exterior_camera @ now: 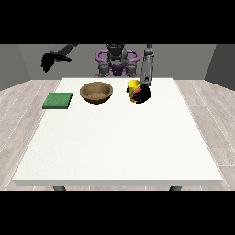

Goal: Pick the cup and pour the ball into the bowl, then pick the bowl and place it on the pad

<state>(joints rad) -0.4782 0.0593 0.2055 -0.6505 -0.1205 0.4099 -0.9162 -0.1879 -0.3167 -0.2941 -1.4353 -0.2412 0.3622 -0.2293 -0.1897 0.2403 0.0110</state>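
Cup stands upright on the white surface, yellow, toward the far edge and just to the view's right of the wooden bowl; we see the hand at the view's right pressed against the cup's near side, with its dark fingers seeming to wrap the cup, though we cannot tell how completely they have closed round it. We judge that the task is at its very beginning: the cup has not been lifted or tipped, and nothing shows inside the bowl; the ball itself we cannot see, so we take it to be hidden in the cup. The bowl sits on the surface between the cup and the green pad, apart from both; the pad lies flat near the surface's edge at the view's left with nothing on it. The hand at the view's left hangs in the air beyond the surface's far corner, well away from everything, holding nothing, its fingers drooping loosely as far as we can make out. Still to come, in our judgement: raising the cup, pouring into the bowl, then carrying the bowl across to the pad.
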